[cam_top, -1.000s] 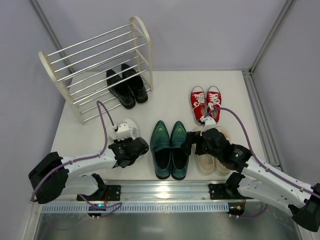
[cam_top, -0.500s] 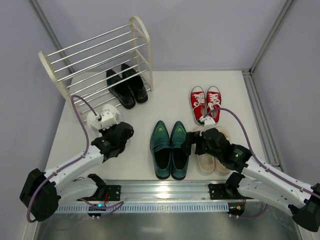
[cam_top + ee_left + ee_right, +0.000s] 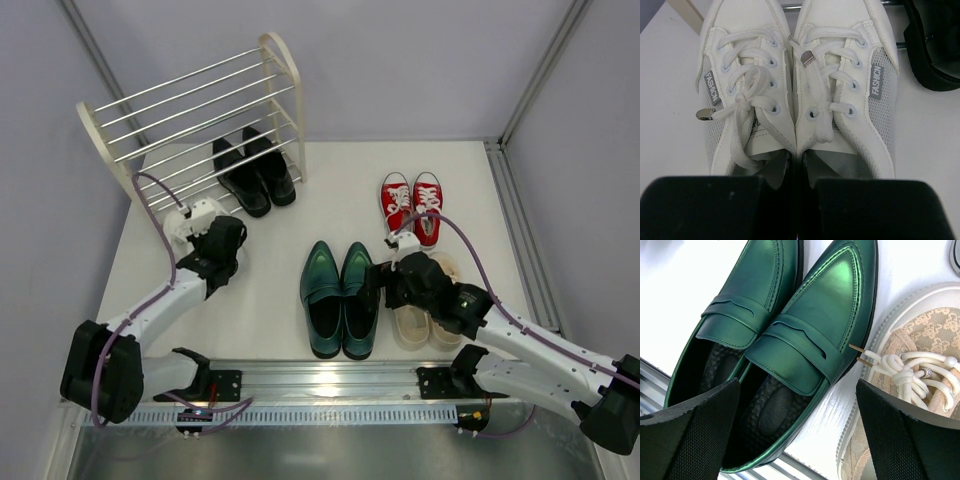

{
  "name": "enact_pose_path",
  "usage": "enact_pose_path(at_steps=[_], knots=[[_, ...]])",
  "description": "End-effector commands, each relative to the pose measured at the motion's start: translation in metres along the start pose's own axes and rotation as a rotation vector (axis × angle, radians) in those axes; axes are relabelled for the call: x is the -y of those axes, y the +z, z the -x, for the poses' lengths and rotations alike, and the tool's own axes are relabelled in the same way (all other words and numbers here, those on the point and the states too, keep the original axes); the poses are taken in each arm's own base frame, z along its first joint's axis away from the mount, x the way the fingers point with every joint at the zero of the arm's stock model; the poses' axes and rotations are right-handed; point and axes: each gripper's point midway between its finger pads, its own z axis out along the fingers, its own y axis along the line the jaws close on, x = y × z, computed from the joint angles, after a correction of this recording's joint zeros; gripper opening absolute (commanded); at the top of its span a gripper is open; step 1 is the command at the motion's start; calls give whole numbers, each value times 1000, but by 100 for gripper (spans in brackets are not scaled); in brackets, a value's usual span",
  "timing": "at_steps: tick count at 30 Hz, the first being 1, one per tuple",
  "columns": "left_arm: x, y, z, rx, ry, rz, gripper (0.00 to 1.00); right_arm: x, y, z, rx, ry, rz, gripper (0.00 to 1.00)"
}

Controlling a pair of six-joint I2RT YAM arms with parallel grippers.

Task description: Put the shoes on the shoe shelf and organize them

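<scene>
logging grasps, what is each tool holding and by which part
The left tool pinches the white sneakers by their adjoining inner heel collars. The right tool is open astride one dark green loafer, holding nothing.

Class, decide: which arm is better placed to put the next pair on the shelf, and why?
Left. Its claw grips the white sneakers right beside the shoe shelf; the right claw hangs open over the green loafers, farther away.

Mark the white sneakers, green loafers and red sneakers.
white sneakers (image 3: pixel 840 85): left wrist view, right-hand shoe's laces.
green loafers (image 3: pixel 800 337): right wrist view, right-hand shoe's strap.
red sneakers (image 3: pixel 398 202): top view, left-hand shoe's laces.
</scene>
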Motion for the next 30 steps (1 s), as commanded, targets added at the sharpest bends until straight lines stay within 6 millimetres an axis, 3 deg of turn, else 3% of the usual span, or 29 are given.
enact_pose_path(at_steps=[1,7,11,16,23,30], knots=[[25,0,64,164,-137,-64,0,-11,-4,21,63,-13,38,98],[28,19,83,165,-135,-34,0,-9,-1,17,46,-26,31,97],[29,43,103,196,-134,-4,0,-10,-2,20,46,-29,37,98],[29,76,108,210,-109,9,0,-9,-1,21,41,-38,35,97],[27,101,129,287,-72,35,0,-10,4,15,11,-38,43,97],[31,112,151,358,-24,49,0,-8,7,14,9,-35,37,98]])
